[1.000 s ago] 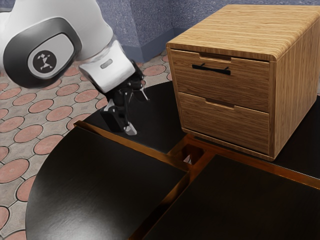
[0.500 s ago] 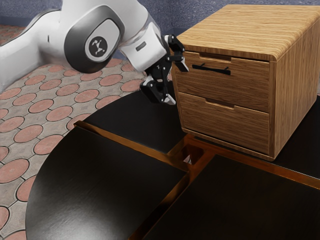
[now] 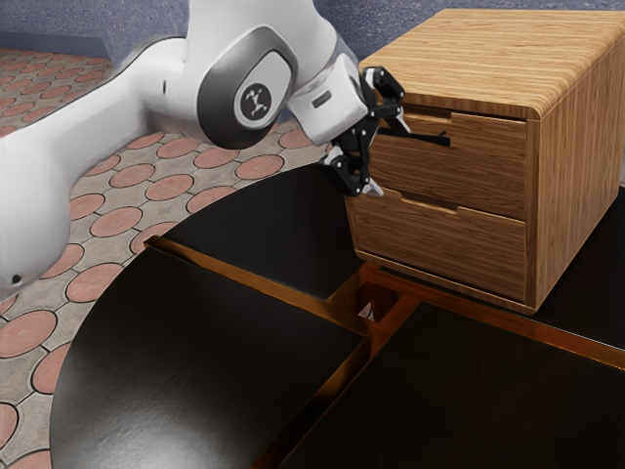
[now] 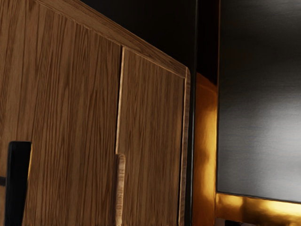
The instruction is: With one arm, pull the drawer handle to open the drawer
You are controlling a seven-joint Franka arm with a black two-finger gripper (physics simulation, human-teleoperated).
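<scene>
A wooden cabinet [image 3: 547,59] with two drawers stands on the black table [image 3: 195,371] at the exterior view's right. The top drawer [image 3: 479,166] carries a thin black bar handle [image 3: 425,138] and sits flush with the cabinet front, like the lower drawer [image 3: 439,234]. My gripper [image 3: 354,179] hangs open just in front of the cabinet's front corner on the exterior view's left, below and beside that end of the handle, holding nothing. In the wrist view the drawer fronts are close, with the black handle [image 4: 17,183] at one edge and the lower drawer [image 4: 150,141] beside it.
The table is split by shiny wooden bands [image 3: 322,391] that meet at a small square hole [image 3: 371,305] in front of the cabinet. A floor of red oval tiles [image 3: 59,264] lies beyond the table at the exterior view's left.
My arm has swung from the table's left side toward the exterior view's right and upward, bringing the gripper up to the cabinet front. The drawers have not moved.
</scene>
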